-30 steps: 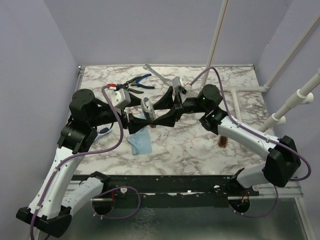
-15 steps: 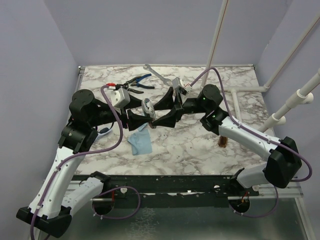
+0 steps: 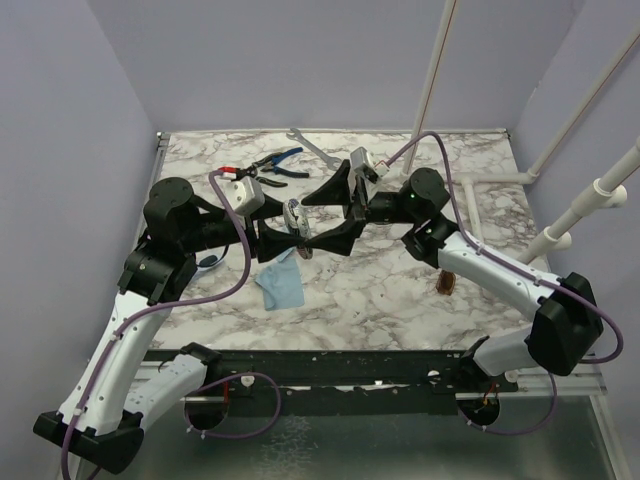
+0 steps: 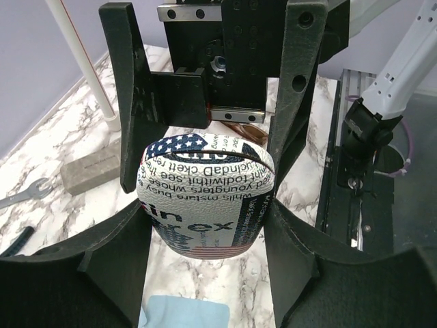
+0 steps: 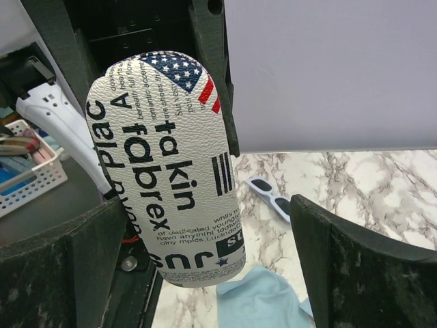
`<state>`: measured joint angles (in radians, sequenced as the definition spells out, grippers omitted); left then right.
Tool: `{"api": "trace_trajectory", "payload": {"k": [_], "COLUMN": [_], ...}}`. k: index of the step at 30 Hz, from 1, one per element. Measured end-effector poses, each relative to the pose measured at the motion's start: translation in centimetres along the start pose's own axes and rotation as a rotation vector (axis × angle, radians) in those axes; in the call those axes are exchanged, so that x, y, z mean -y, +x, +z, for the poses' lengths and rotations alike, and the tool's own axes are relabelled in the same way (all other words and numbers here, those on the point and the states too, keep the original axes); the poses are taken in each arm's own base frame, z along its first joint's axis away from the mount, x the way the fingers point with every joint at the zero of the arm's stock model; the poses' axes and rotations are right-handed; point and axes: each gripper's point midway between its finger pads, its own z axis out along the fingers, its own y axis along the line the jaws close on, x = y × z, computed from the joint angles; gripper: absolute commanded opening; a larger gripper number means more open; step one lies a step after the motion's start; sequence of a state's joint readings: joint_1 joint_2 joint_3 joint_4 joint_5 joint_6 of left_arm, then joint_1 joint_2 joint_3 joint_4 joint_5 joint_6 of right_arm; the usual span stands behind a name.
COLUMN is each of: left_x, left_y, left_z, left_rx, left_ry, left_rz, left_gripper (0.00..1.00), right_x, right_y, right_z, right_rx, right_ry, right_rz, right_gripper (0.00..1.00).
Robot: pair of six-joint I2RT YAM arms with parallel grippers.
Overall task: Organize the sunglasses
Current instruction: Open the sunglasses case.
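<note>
A white case (image 3: 295, 218) printed with black lettering and a flag hangs above the table's middle. My left gripper (image 3: 282, 232) is shut on one end of it; in the left wrist view its fingers press both sides of the case (image 4: 205, 198). My right gripper (image 3: 308, 225) faces it, open, with jaws spread wide around the other end. In the right wrist view the case (image 5: 167, 178) stands apart from the right finger (image 5: 341, 253). The sunglasses (image 3: 445, 285), small and amber-brown, lie on the table beside my right forearm.
A light blue cloth (image 3: 280, 285) lies under the case. A white-framed pair of glasses (image 5: 270, 195) rests near my left arm. Blue-handled pliers (image 3: 280, 160) and a wrench (image 3: 310, 148) lie at the back. A grey block (image 4: 92, 171) sits near the wrench.
My right gripper has opened wide and let go of the case. The left gripper, which closed on the case a moment before, still holds it in the same place.
</note>
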<state>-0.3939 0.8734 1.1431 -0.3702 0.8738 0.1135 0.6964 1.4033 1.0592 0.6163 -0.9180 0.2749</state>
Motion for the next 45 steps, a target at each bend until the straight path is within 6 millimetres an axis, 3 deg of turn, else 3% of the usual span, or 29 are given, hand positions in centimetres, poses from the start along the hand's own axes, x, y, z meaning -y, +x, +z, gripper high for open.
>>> {"api": "trace_trajectory", "payload": {"k": [8,16,21,29,38,41,45], "left_x": [-0.1,-0.4,-1.1,-1.4,-3.1,-1.7,-1.5], "left_y": [0.3,0.2,0.0,0.0,0.6,0.8,0.8], "left_z": [0.0,0.0,0.0,0.1,-0.3,-0.1,-0.1], "left_rx": [-0.011,-0.007,-0.002,-0.003,-0.025,-0.033,-0.034], "left_ry": [-0.009,-0.024,-0.057,-0.067,-0.152,-0.096,-0.087], "left_rz": [-0.019,-0.029,-0.017,-0.016,-0.032,-0.060,-0.069], "left_gripper": [0.00,0.00,0.00,0.00,0.00,0.00,0.00], "right_x": [0.1,0.2,1.5,2.0,5.5,7.9,8.1], "right_y": [0.5,0.3,-0.1,-0.1,0.2,0.0,0.0], "right_z": [0.6,0.4,-1.3,-1.4,-2.8,-4.0,-4.0], "right_rx": [-0.008,-0.008,-0.004,-0.003,0.006,0.020,0.016], "right_ry": [-0.026,-0.025,0.014,0.036,0.214,0.322,0.337], "right_rz": [0.009,0.017,0.053,0.078,0.154,0.164,0.164], "right_gripper": [0.96,0.75,0.73,0.68,0.63,0.63,0.65]}}
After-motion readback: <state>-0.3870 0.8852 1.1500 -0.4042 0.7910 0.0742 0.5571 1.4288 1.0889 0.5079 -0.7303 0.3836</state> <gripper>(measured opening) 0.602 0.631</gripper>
